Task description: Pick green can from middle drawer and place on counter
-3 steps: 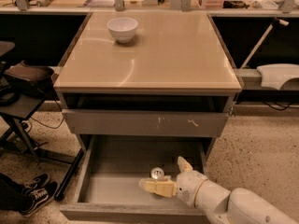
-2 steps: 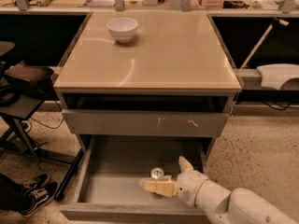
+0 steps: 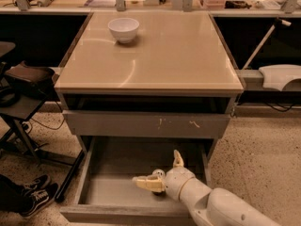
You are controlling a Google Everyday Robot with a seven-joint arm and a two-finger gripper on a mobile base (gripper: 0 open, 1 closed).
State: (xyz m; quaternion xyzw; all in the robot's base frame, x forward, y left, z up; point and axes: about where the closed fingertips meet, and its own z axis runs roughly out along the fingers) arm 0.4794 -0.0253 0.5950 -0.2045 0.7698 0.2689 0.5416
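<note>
The green can (image 3: 158, 174) stands in the open middle drawer (image 3: 117, 166), near its front right; only its silver lid and a bit of dark body show. My gripper (image 3: 162, 171) is down in the drawer with its fingers spread open, one cream finger (image 3: 146, 182) pointing left in front of the can and the other (image 3: 178, 158) pointing up to the can's right. The can sits between them. The beige counter (image 3: 155, 55) caps the cabinet above.
A white bowl (image 3: 123, 29) stands at the counter's back left. A closed grey drawer front with pale scratches (image 3: 146, 124) overhangs the open drawer. A dark chair (image 3: 23, 79) and shoes (image 3: 28, 194) are on the left, a white object (image 3: 282, 76) on the right.
</note>
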